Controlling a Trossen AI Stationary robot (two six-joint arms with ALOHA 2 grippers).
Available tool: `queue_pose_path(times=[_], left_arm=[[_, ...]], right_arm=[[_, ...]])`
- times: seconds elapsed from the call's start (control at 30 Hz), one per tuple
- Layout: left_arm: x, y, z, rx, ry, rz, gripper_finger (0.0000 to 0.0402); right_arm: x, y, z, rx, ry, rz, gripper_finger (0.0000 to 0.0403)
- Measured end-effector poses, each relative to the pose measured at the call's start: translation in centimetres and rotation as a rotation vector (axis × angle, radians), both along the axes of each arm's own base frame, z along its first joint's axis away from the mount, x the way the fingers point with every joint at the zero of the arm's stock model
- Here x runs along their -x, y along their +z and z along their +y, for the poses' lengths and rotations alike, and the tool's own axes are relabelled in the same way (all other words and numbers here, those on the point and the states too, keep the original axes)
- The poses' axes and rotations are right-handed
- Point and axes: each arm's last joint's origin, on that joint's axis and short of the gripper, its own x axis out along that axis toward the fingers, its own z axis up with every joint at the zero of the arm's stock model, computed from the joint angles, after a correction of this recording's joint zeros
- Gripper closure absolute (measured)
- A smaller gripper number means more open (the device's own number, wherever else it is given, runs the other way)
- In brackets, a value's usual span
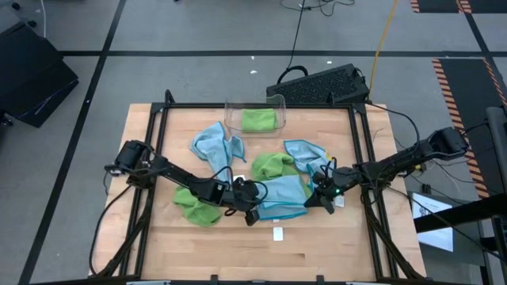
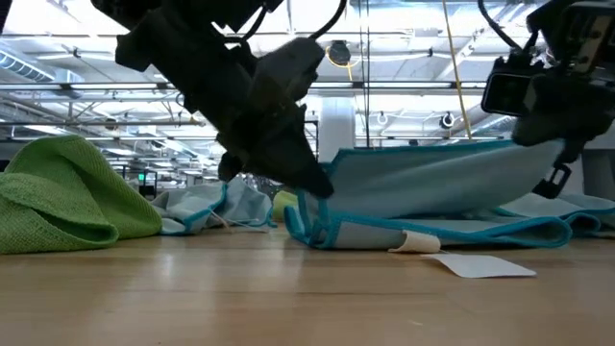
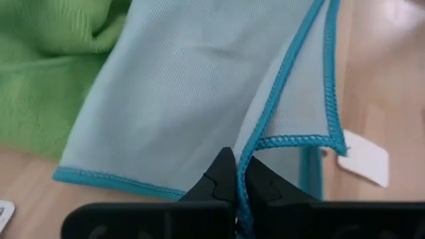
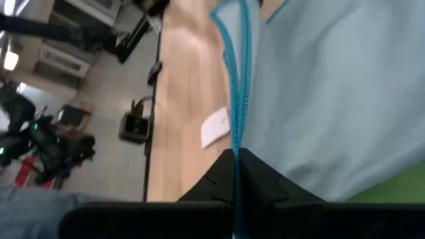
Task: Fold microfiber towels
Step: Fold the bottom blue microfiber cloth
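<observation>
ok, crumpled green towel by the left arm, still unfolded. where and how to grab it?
Judging from the high view, take the crumpled green towel at its outer edge toward the table's front-left, coming down from above. It is bunched in a heap with no flat corner showing, so pinch a raised fold. Both the left gripper and the right gripper are shut on the blue towel.
</observation>
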Motion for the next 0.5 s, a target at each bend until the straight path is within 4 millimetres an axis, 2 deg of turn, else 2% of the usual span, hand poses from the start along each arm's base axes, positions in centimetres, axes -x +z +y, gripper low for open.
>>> queue_pose_path(times=[0.1,0.2,0.37,0.5], left_arm=[[0.12,-0.13,0.03,0.002,-0.006,0.015,0.0394],[0.36,-0.51,0.07,0.030,0.018,0.042,0.0372],[0.42,-0.50,0.07,0.061,0.054,0.051,0.0321],[0.34,-0.04,0.05,0.081,0.054,0.028,0.0274]], right_arm=[[0.12,-0.11,0.45,-0.014,-0.010,0.018,0.0377],[0.22,-0.23,0.58,-0.032,-0.022,0.038,0.0334],[0.18,-0.11,0.55,-0.075,-0.051,0.051,0.0251],[0.16,-0.01,0.55,-0.082,-0.054,0.047,0.0213]])
